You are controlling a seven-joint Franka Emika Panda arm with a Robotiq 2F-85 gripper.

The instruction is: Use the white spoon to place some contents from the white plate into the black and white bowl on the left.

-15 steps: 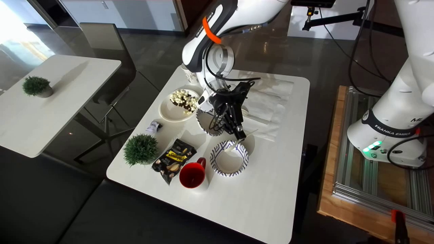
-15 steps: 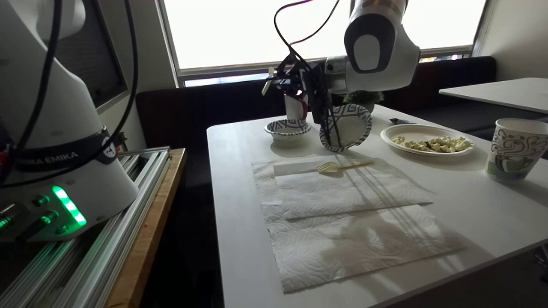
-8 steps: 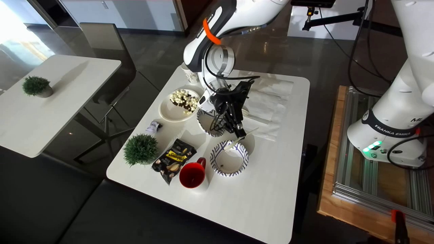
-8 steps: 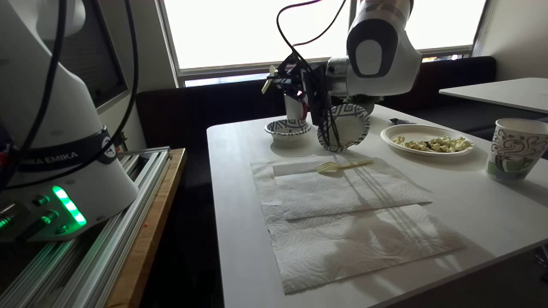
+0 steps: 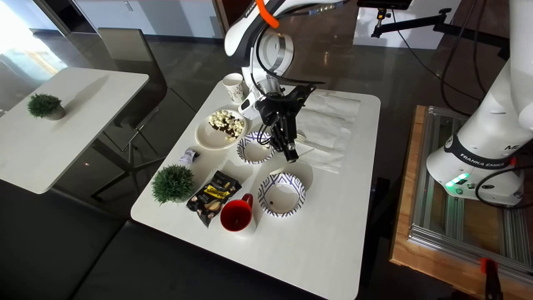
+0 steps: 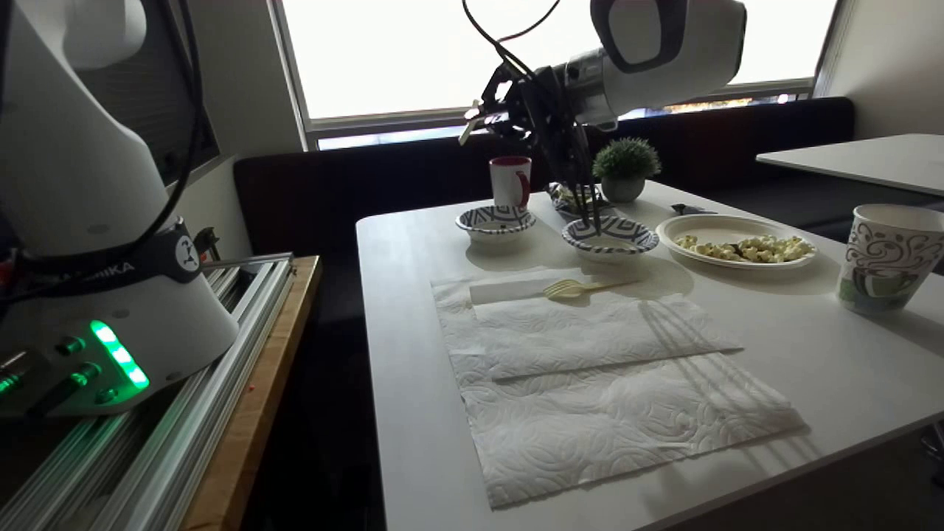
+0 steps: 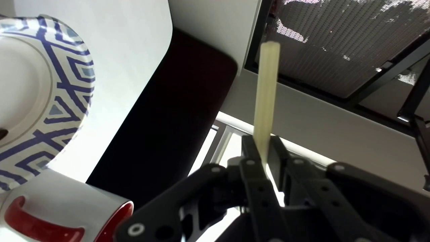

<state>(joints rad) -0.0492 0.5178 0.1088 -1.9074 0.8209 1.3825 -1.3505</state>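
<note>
A: What changed?
B: My white spoon (image 7: 267,94) has drawn up and back from the black and white bowl (image 5: 287,196), which stands toward the counter (image 5: 325,237) edge by the bench (image 5: 158,266). A dark piece (image 5: 271,203), not seen a second ago, lies inside. The second bowl (image 5: 253,152), tipped up half a second ago, sits flat beside the white plate (image 5: 209,138), near the middle of the counter.
A: Tool?
B: My tool (image 7: 264,151) is narrow, pinching the spoon.
A: Meaning?
B: Contents (image 5: 227,123) remain heaped on the plate; I judge yield small, another scoop likely.
A: Writing?
B: "FRANKA EMIKA" on the base; the snack bag (image 5: 213,196) label is too blurred.
</note>
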